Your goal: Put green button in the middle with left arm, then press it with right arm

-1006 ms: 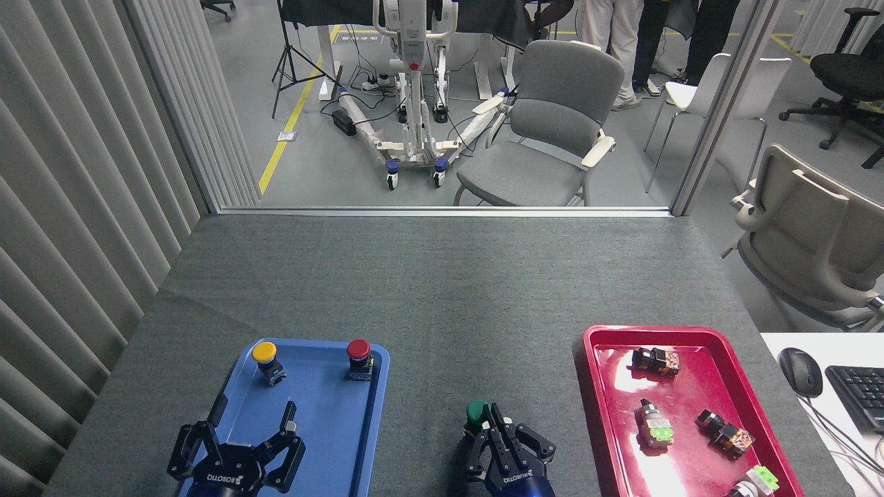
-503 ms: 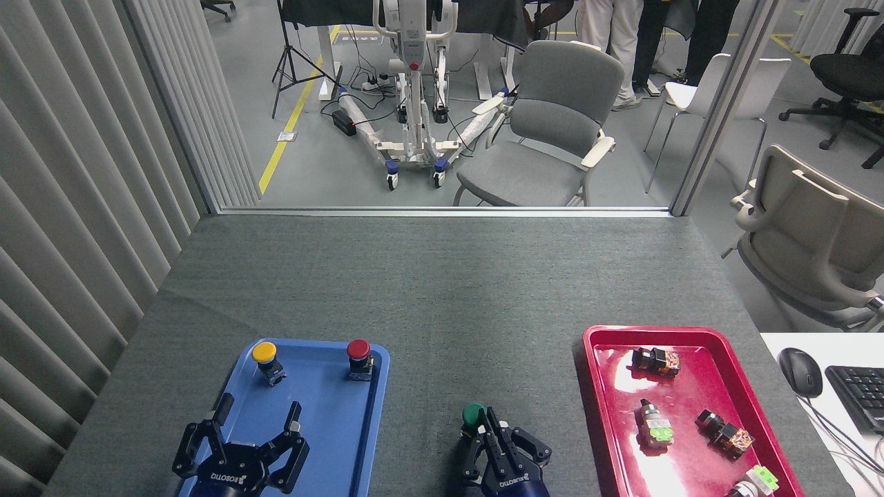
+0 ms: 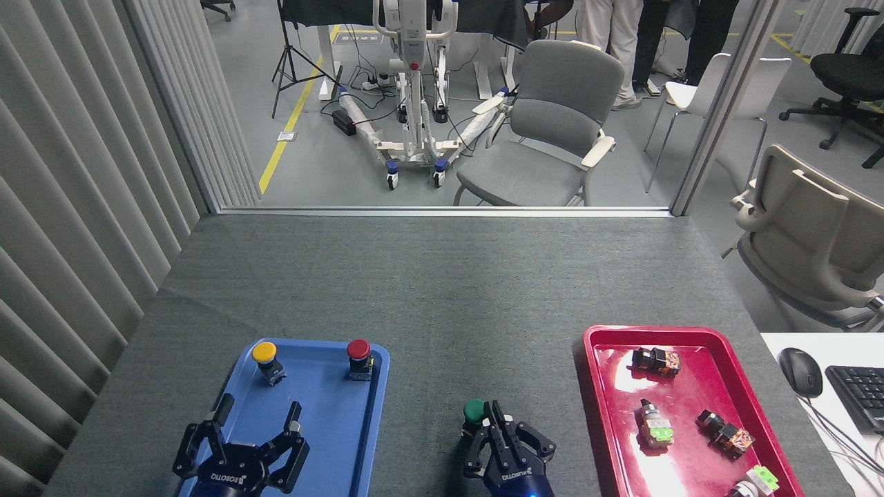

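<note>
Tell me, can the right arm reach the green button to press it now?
Probably yes. The right gripper, fingers together, sits right beside the green button on the grey cloth, and nothing stands between them. The left gripper hovers apart, over the blue tray.

Two trays are set on the surface [image 3: 428,290] near its front edge, one at the left [image 3: 324,442] and one at the right [image 3: 608,414], well apart. Two push-buttons [image 3: 264,359] [image 3: 358,356] are stood along the far edge of the left tray. The left hand [image 3: 257,422] is placed over that tray's near part. Between the trays, on the middle [image 3: 442,359], the third button [image 3: 474,412] is stood, with the right hand [image 3: 494,420] just beside it on its right. Several switch parts [image 3: 655,359] are scattered in the right tray. A mouse [image 3: 800,371] and a keyboard [image 3: 860,395] are found right of it.
</note>
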Robot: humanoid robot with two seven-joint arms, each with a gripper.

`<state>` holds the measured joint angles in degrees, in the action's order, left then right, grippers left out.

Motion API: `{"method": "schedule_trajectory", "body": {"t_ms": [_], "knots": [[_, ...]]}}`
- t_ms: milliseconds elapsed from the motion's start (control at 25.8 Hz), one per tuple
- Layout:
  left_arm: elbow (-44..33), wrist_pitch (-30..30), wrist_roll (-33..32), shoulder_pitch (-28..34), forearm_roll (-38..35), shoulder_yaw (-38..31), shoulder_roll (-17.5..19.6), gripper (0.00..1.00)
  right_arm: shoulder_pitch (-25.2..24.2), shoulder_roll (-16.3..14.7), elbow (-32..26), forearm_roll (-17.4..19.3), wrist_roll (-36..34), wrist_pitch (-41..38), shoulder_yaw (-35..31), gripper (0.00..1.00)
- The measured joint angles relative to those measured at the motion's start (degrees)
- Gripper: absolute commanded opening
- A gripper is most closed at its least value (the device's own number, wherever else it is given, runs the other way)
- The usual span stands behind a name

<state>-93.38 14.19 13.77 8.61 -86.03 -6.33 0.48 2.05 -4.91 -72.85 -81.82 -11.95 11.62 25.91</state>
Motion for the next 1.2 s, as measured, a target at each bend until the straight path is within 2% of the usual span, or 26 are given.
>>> {"method": "schedule_trajectory", "body": {"t_ms": [232,271,426,503,542,852,1200], "knots": [[0.12,0.01,-0.06,-0.04,1.01,0.0,0.1,1.0,0.11,0.03,-1.38,0.0,-2.4,1.05,-0.26,0.21],[0.15,0.01,-0.06,-0.04,1.15,0.0,0.11,1.0,0.13,-0.05,-1.57,0.0,-2.49,1.09,-0.32,0.28],[0.15,-0.02,-0.07,0.12,1.55,0.0,0.15,1.0,0.11,-0.48,-2.05,-0.03,-2.65,1.55,-1.68,0.7],[0.18,-0.02,-0.07,0.28,1.96,0.0,0.25,1.0,-0.17,-0.66,-2.26,-0.06,-2.76,2.29,-2.73,0.86],[0.26,-0.02,-0.08,0.3,2.17,0.0,0.4,1.0,-0.34,-0.74,-2.47,-0.07,-2.76,2.66,-3.22,0.98],[0.86,-0.14,0.01,0.0,2.95,0.0,1.04,1.0,-4.27,-3.12,-6.98,-0.17,-5.81,3.35,-8.22,1.0],[0.88,-0.17,0.13,-0.09,3.09,0.0,1.09,1.0,-7.71,-4.87,-9.17,-0.27,-7.98,3.39,-12.23,1.0]]}}
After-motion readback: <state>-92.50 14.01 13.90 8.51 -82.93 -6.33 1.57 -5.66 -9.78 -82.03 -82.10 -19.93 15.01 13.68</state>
